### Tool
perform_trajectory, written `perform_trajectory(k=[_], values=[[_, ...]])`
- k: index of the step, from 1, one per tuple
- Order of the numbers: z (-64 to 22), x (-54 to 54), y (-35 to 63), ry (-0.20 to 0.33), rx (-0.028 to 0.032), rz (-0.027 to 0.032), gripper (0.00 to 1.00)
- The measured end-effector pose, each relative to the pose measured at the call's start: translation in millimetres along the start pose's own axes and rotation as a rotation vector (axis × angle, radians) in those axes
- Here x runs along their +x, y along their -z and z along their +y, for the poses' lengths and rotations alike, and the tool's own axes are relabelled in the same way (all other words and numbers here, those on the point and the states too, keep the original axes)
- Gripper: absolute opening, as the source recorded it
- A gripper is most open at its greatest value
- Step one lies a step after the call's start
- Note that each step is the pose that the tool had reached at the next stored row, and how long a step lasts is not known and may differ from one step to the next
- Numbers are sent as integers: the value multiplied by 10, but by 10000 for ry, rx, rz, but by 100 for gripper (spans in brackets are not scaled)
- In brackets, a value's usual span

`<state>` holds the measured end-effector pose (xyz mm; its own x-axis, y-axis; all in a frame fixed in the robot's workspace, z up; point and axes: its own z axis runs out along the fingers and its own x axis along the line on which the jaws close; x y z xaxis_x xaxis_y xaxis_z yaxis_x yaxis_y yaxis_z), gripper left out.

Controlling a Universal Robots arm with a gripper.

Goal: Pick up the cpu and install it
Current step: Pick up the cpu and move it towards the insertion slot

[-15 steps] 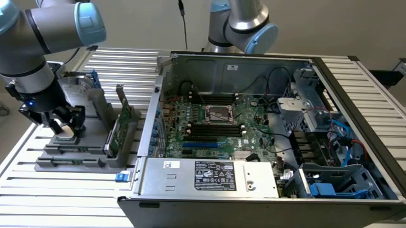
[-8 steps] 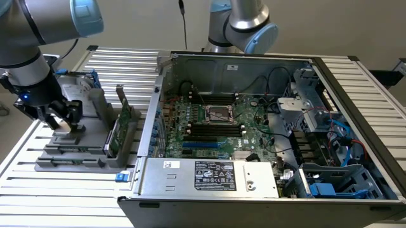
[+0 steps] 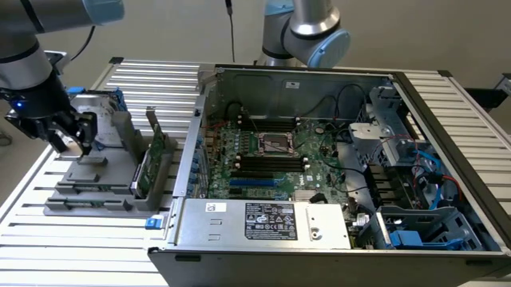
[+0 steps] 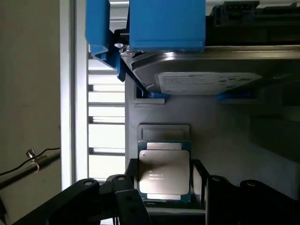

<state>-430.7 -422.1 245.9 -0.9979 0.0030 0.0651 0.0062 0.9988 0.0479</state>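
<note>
The cpu (image 4: 164, 169), a small square chip with a silvery top and green edges, lies between the black fingers (image 4: 132, 176) of my gripper (image 4: 165, 177). The fingers press against its two opposite sides. Just past the chip I see an empty pocket (image 4: 164, 132) of the grey holder. In the exterior view my gripper (image 3: 73, 148) hangs over the grey holder (image 3: 96, 191) at that view's left. The open computer case (image 3: 319, 179) lies to the exterior view's right, and the empty processor socket (image 3: 276, 143) sits in the middle of its motherboard.
A silver hard drive (image 4: 206, 79) in a blue bracket stands in the holder just behind the chip. A thin green card (image 3: 155, 158) stands upright in the holder, on the side near the case. A second arm (image 3: 307, 30) rises behind the case. Slatted table (image 3: 72, 251) lies all around.
</note>
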Motion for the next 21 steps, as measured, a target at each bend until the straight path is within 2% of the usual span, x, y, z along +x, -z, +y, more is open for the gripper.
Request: perform_trajectory(k=[5,13,19,21], values=[[13,-97,235,-3,-1,28,55],[32,-408,622,-7,0,103,55],[46,-506,901,-9,0,137,55],[51,-572,997,-10,0,151,55]])
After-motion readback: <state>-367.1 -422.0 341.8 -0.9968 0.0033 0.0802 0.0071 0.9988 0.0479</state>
